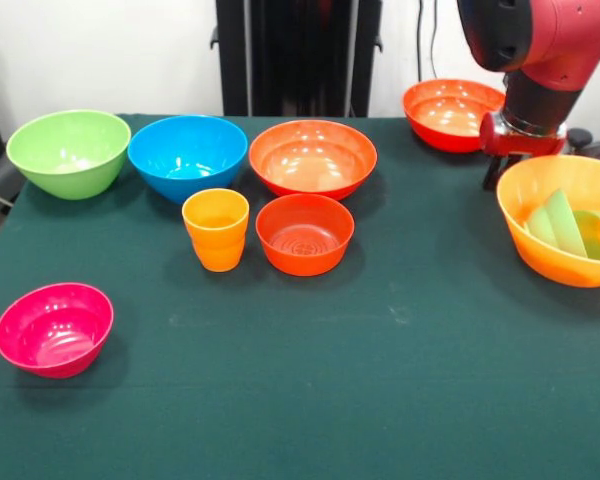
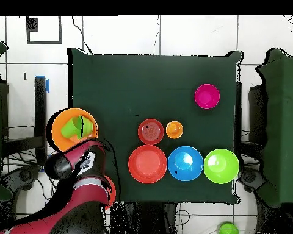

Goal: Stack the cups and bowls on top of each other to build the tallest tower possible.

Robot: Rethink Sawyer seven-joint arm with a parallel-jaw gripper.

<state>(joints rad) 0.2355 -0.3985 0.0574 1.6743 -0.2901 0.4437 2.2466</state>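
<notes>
The largest orange bowl [image 1: 565, 262] [image 2: 59, 139] stands at the table's right edge in the front view. A translucent green cup [image 1: 557, 222] [image 2: 69, 128] lies on its side in it, beside a small green bowl [image 1: 596, 236]; this is the only pile, so the tower is one bowl high. The orange cup [image 1: 216, 230] [image 2: 174, 129] stands upright mid-table next to a small red-orange bowl [image 1: 305, 234] [image 2: 150, 130]. My gripper [image 1: 498, 165] [image 2: 91, 150] hangs just behind the large orange bowl, mostly hidden by the arm.
Behind the cup stand a green bowl [image 1: 68, 152] [image 2: 221, 166], a blue bowl [image 1: 187, 156] [image 2: 185, 163] and a wide orange-red bowl [image 1: 313, 158] [image 2: 148, 164] in a row. A pink bowl [image 1: 54, 329] [image 2: 207, 96] sits alone. Another red-orange bowl [image 1: 450, 114] is beside the arm.
</notes>
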